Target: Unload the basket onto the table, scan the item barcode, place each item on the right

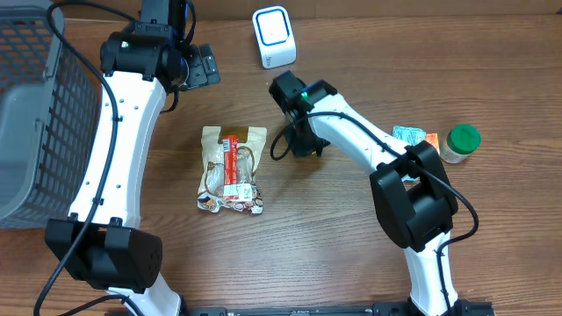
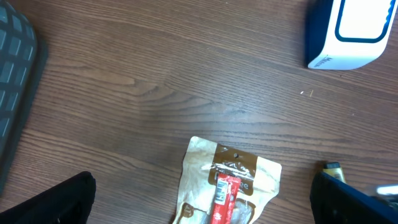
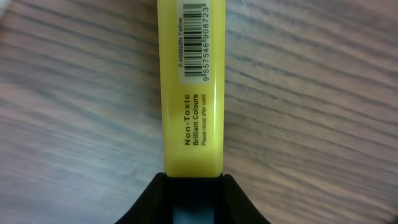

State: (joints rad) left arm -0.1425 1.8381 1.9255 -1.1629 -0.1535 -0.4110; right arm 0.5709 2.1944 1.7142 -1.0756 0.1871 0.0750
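My right gripper (image 3: 193, 177) is shut on a yellow highlighter (image 3: 191, 112), which points away from the camera over the wood table. The highlighter's barcode label (image 3: 193, 42) faces up near its far end. In the overhead view the right gripper (image 1: 303, 142) hangs below the white-and-blue scanner (image 1: 274, 37), and the arm hides the highlighter. My left gripper (image 1: 205, 65) is open and empty at the back left. In its wrist view the left gripper (image 2: 205, 202) hovers above a snack pouch (image 2: 230, 183), with the scanner (image 2: 348, 31) at the top right.
A tan snack pouch with a red stick (image 1: 232, 168) lies mid-table. A grey mesh basket (image 1: 35, 105) fills the left edge. A green-lidded jar (image 1: 458, 143) and small teal and orange packets (image 1: 413, 135) sit at the right.
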